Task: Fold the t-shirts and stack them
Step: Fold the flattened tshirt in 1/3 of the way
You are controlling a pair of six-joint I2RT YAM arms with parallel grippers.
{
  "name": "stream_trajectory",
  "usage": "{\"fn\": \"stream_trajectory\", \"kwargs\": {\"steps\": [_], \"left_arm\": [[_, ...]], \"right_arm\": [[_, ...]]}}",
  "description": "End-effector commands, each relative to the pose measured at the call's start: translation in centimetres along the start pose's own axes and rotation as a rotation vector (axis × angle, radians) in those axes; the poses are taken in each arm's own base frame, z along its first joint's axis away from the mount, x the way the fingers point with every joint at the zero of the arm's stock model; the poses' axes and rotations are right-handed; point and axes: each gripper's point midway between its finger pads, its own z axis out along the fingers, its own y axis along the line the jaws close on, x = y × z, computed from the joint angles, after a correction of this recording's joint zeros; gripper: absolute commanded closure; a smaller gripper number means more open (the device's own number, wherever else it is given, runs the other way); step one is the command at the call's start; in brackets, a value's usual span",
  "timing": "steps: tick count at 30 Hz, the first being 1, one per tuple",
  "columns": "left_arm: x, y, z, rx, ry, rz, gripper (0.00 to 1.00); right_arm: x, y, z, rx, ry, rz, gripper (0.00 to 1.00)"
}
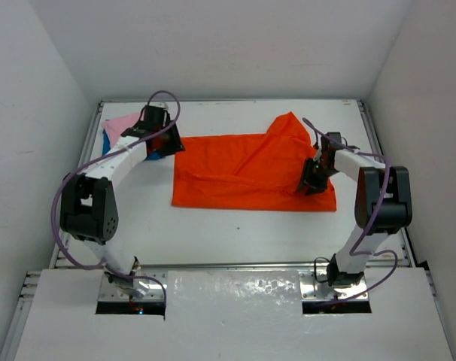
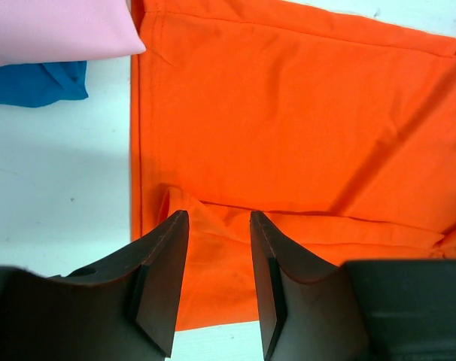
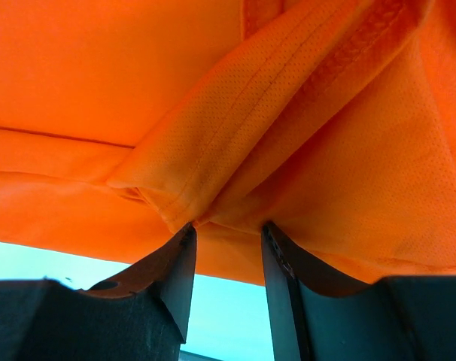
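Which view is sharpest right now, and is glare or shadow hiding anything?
Top external: evenly lit, sharp, glare only on the near panel. Left wrist: orange t-shirt crisp, soft shadow near its fingers. Right wrist: weave sharp but fills the frame; fingers near-black.

The orange-red t-shirt is plain and bright, showing a fine mesh weave just ahead of the black right gripper. Ahead and left of the black left gripper lie the plain light pink t-shirt and the blue t-shirt, on the white table.
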Motion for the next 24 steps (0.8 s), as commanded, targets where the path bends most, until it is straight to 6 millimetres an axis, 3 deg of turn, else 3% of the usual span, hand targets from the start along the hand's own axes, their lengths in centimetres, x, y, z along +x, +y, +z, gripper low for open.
{"fn": "stream_trajectory", "kwargs": {"steps": [1, 7, 16, 18, 24], "left_arm": [[-1.1, -0.8, -1.5, 0.033, -0.027, -0.004, 0.63], [0.2, -1.1, -1.6, 0.046, -0.003, -0.001, 0.63], [2.3, -1.2, -1.7, 0.048, 0.027, 0.006, 0.63], [2.3, -1.4, -1.8, 0.053, 0.029, 0.008, 0.63], [2.6, -1.8, -1.6, 0.068, 0.030, 0.022, 0.63]], "right_arm": [[-2.1, 1.0, -0.2, -0.025, -0.073, -0.012, 0.60], [-3.9, 3.2, 0.5, -0.050, -0.086, -0.030, 0.60], [-8.7, 6.6, 0.7, -0.116, -0.140, -0.041, 0.59], [-8.9, 6.8, 1.3, -0.119, -0.129, -0.039, 0.59], [-9.6, 6.8, -0.6, -0.095, -0.165, -0.089, 0.57]]}}
